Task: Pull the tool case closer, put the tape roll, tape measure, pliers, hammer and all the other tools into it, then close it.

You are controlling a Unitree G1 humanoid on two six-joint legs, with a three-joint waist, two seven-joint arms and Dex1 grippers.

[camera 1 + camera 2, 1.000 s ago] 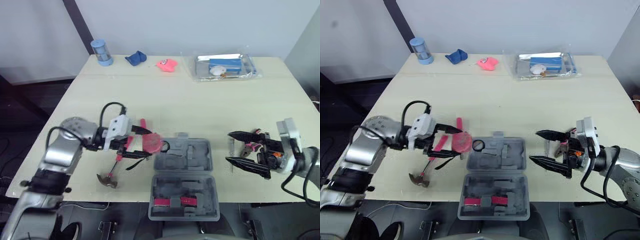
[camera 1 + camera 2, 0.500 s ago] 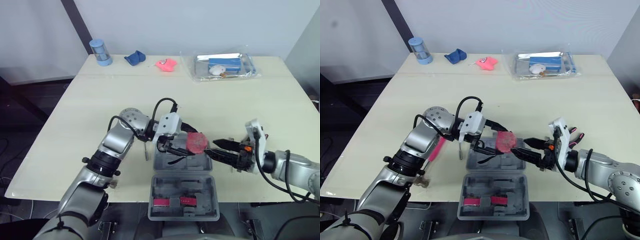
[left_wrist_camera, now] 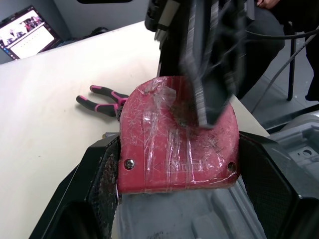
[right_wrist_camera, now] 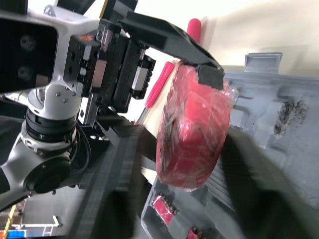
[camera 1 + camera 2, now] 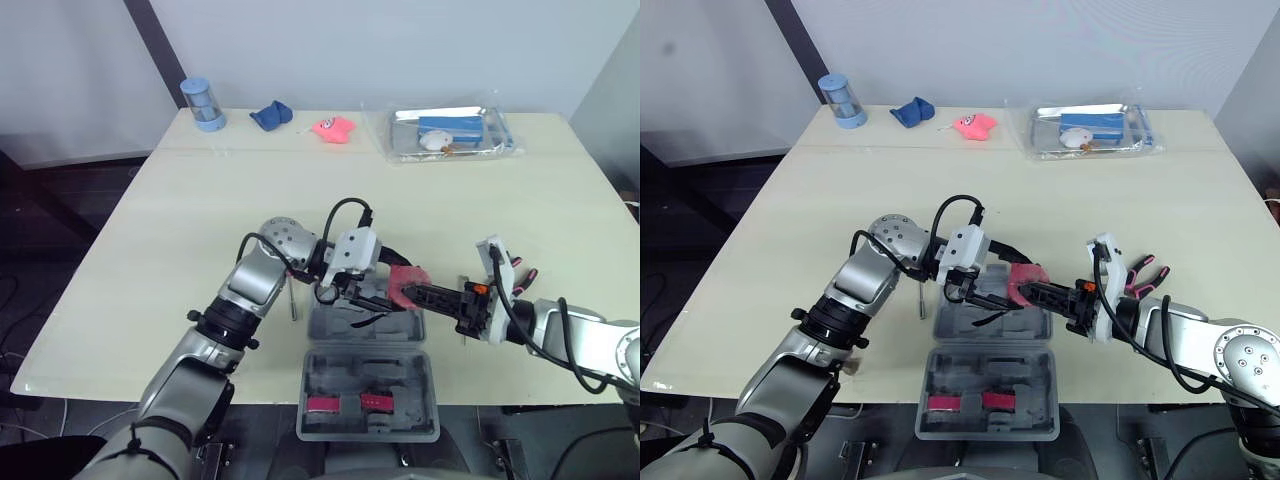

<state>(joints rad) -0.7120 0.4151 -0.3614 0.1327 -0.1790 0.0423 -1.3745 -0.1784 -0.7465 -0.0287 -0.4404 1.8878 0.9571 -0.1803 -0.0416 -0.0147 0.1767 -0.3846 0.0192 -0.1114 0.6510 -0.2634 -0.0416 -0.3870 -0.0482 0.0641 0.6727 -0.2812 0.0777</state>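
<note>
The red tape measure [image 5: 405, 280], wrapped in clear film, hangs just above the open grey tool case [image 5: 368, 380]. My left gripper [image 5: 393, 284] is shut on it, one black finger on each side [image 3: 102, 174]. From the other side my right gripper [image 5: 422, 293] is closing across the tape measure's thickness [image 4: 194, 134], and one of its fingers lies over the red face. The pink-handled pliers [image 5: 517, 279] lie on the table behind my right wrist. A thin metal tool [image 5: 291, 300] rests beside the case's left edge.
Along the table's far edge stand a blue cup [image 5: 202, 103], a blue cloth [image 5: 271, 116], a pink toy [image 5: 334, 128] and a clear bag of blue items [image 5: 450, 133]. The case's near half holds red bits [image 5: 345, 403].
My left gripper carried the tape measure from left of the case to over it. My right gripper left the pliers, moved in from the right and is closing around the tape measure.
</note>
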